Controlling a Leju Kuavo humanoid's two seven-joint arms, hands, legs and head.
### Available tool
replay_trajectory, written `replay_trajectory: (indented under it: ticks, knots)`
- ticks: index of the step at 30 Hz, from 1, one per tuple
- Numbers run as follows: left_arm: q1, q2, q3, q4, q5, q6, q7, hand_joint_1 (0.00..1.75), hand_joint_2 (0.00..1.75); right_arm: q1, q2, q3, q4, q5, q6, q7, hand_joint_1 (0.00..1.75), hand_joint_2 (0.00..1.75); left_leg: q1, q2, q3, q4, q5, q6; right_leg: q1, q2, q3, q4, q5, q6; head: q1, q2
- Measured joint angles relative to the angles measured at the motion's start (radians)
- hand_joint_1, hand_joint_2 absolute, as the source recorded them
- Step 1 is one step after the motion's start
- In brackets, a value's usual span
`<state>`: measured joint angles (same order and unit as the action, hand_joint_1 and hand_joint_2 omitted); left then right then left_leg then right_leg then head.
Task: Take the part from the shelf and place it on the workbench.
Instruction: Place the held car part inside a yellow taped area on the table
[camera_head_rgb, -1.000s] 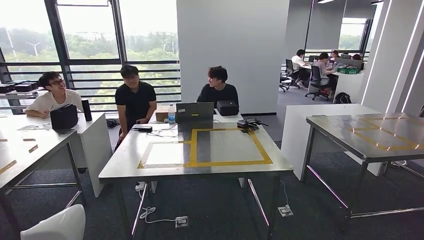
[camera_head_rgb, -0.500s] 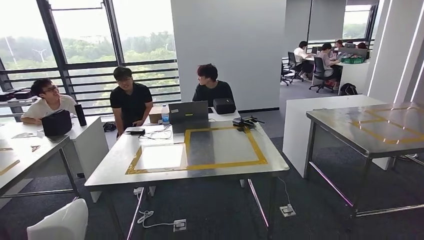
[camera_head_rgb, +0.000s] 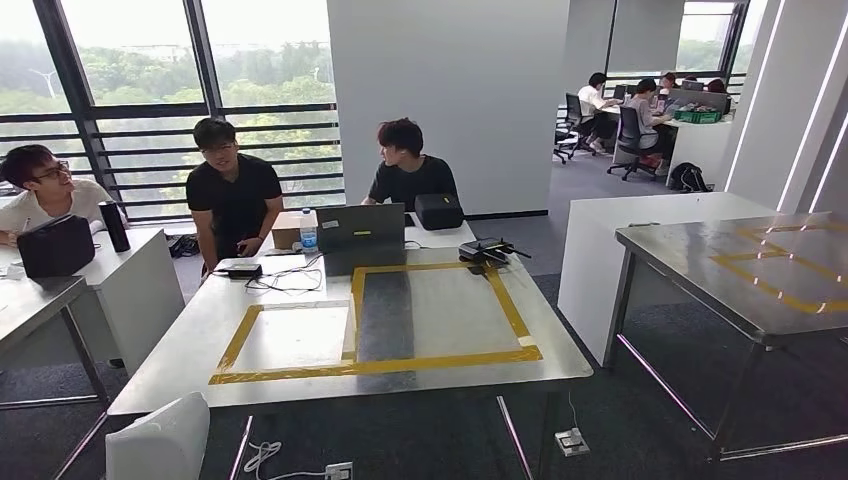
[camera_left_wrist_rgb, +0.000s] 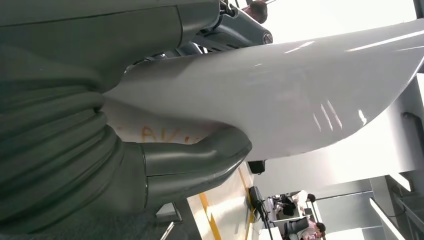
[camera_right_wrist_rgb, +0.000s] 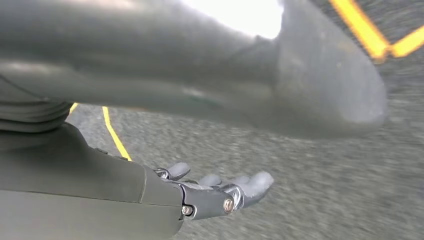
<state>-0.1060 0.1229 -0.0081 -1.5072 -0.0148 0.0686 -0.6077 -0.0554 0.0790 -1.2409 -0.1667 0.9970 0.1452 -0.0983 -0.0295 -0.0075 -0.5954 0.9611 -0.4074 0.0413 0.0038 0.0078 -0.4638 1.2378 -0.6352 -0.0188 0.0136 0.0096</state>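
White curved part (camera_left_wrist_rgb: 280, 95) held in the left robot hand (camera_left_wrist_rgb: 150, 150), short of the metal surface (camera_head_rgb: 440, 300).

In the left wrist view the thick grey thumb (camera_left_wrist_rgb: 200, 157) presses against one face of the glossy panel while darker fingers (camera_left_wrist_rgb: 235, 30) wrap over its far edge, so the part is clasped between them; faint orange lettering shows near the thumb. From the head view, a corner of the part (camera_head_rgb: 160, 440) rises at the lower left, in front of the surface marked with yellow tape (camera_head_rgb: 375, 365). The right robot hand (camera_right_wrist_rgb: 220, 192) hangs over grey floor with its fingers extended and apart, holding nothing. Three people are behind the surface beside a laptop (camera_head_rgb: 360, 228).
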Motion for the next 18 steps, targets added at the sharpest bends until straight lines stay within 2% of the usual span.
replay_trajectory:
  ticks: [1, 2, 3, 4, 5, 7, 8, 9, 10, 11, 12, 13, 14, 15, 16, 18]
  knots:
    - [0.006, -0.003, -0.002, -0.001, -0.002, 0.000, 0.003, 1.75, 1.75, 0.002, -0.001, 0.000, 0.000, 0.001, 0.000, 0.000, 0.00, 0.00, 0.001, -0.002, 0.032, -0.012, -0.018, 0.000, 0.000, 0.000, -0.049, 0.027, -0.047, 0.003, 0.001, 0.000]
    - [0.011, -0.006, -0.003, -0.003, -0.005, 0.000, 0.004, 1.75, 1.75, 0.006, -0.002, 0.000, 0.000, 0.002, 0.000, 0.002, 0.00, 0.00, 0.001, -0.005, 0.066, -0.023, -0.037, 0.000, -0.001, 0.000, -0.093, 0.030, -0.096, 0.007, 0.002, 0.000]
    - [0.015, -0.010, -0.004, -0.005, -0.009, 0.000, 0.006, 1.75, 1.75, 0.010, -0.003, 0.000, 0.000, 0.002, 0.000, 0.003, 0.00, 0.00, 0.002, -0.009, 0.100, -0.032, -0.056, -0.001, -0.003, 0.000, -0.130, 0.015, -0.130, 0.011, 0.002, 0.000]
    - [0.017, -0.013, -0.006, -0.006, -0.013, 0.000, 0.008, 1.75, 1.75, 0.014, -0.003, 0.000, 0.000, 0.003, 0.000, 0.005, 0.00, 0.00, 0.002, -0.013, 0.133, -0.039, -0.077, -0.004, -0.007, 0.000, -0.164, -0.018, -0.130, 0.015, 0.003, 0.000]
    - [0.018, -0.017, -0.008, -0.006, -0.016, 0.000, 0.010, 1.75, 1.75, 0.019, -0.003, 0.000, 0.000, 0.003, 0.000, 0.006, 0.00, 0.00, 0.002, -0.016, 0.165, -0.044, -0.100, -0.007, -0.012, 0.000, -0.194, -0.066, -0.073, 0.020, 0.003, 0.000]
    - [0.021, -0.025, -0.013, -0.005, -0.021, 0.000, 0.013, 1.75, 1.75, 0.030, -0.002, 0.000, 0.001, 0.005, 0.000, 0.009, 0.00, 0.00, -0.001, -0.021, 0.211, -0.039, -0.151, -0.015, -0.021, -0.006, -0.238, -0.175, 0.137, 0.026, 0.003, 0.000]
    - [0.024, -0.028, -0.016, -0.005, -0.022, 0.000, 0.015, 1.75, 1.75, 0.033, -0.001, 0.000, 0.002, 0.005, 0.000, 0.010, 0.00, 0.00, -0.002, -0.023, 0.230, -0.037, -0.181, -0.020, -0.021, -0.010, -0.245, -0.205, 0.221, 0.026, 0.003, 0.000]
    - [0.025, -0.029, -0.018, -0.008, -0.023, 0.000, 0.016, 1.75, 1.75, 0.035, -0.001, 0.000, 0.002, 0.005, 0.000, 0.010, 0.00, 0.00, -0.002, -0.025, 0.249, -0.028, -0.200, -0.026, -0.018, -0.014, -0.242, -0.217, 0.257, 0.022, 0.003, -0.001]
    - [0.024, -0.030, -0.020, -0.014, -0.023, 0.000, 0.017, 1.75, 1.75, 0.030, -0.001, 0.000, 0.002, 0.006, -0.001, 0.010, 0.00, 0.00, 0.000, -0.027, 0.255, -0.007, -0.205, -0.031, -0.016, -0.016, -0.226, -0.208, 0.248, 0.015, 0.002, -0.001]
    - [0.020, -0.030, -0.021, -0.020, -0.024, 0.000, 0.017, 1.75, 1.75, 0.024, -0.001, 0.000, 0.002, 0.006, -0.001, 0.009, 0.00, 0.00, 0.003, -0.025, 0.247, 0.039, -0.192, -0.037, -0.015, -0.014, -0.210, -0.204, 0.233, 0.007, 0.003, 0.000]
    - [0.017, -0.031, -0.021, -0.027, -0.025, 0.000, 0.016, 1.75, 1.75, 0.019, -0.002, 0.000, 0.002, 0.006, -0.001, 0.009, 0.00, 0.00, 0.005, -0.020, 0.216, 0.113, -0.165, -0.042, -0.015, -0.013, -0.191, -0.204, 0.214, -0.002, 0.002, 0.000]
    - [0.014, -0.031, -0.022, -0.031, -0.028, 0.000, 0.017, 1.75, 1.75, 0.013, -0.003, 0.000, 0.001, 0.008, 0.000, 0.009, 0.00, 0.00, 0.007, -0.014, 0.163, 0.198, -0.143, -0.046, -0.016, -0.012, -0.167, -0.206, 0.197, -0.009, 0.001, 0.000]
    - [0.013, -0.031, -0.022, -0.033, -0.033, 0.000, 0.020, 1.75, 1.75, 0.010, -0.004, 0.000, 0.001, 0.009, 0.000, 0.009, 0.00, 0.00, 0.009, -0.008, 0.106, 0.277, -0.139, -0.052, -0.017, -0.011, -0.143, -0.211, 0.179, -0.014, 0.000, 0.000]
    - [0.014, -0.032, -0.023, -0.035, -0.040, -0.001, 0.024, 1.75, 1.75, 0.008, -0.004, 0.000, 0.001, 0.011, 0.000, 0.010, 0.00, 0.00, 0.012, -0.003, 0.048, 0.336, -0.163, -0.056, -0.017, -0.010, -0.114, -0.217, 0.159, -0.017, -0.001, 0.000]
    - [0.015, -0.033, -0.023, -0.037, -0.048, -0.001, 0.028, 1.75, 1.75, 0.007, -0.005, 0.000, 0.001, 0.014, 0.000, 0.012, 0.00, 0.00, 0.014, -0.002, -0.003, 0.367, -0.211, -0.059, -0.017, -0.009, -0.082, -0.224, 0.138, -0.018, -0.001, 0.000]
    - [0.019, -0.033, -0.023, -0.041, -0.060, -0.001, 0.035, 1.75, 1.75, 0.008, -0.006, 0.000, 0.001, 0.019, 0.001, 0.014, 0.00, 0.00, 0.018, 0.000, -0.082, 0.361, -0.306, -0.062, -0.018, -0.006, -0.012, -0.241, 0.096, -0.017, -0.001, 0.000]
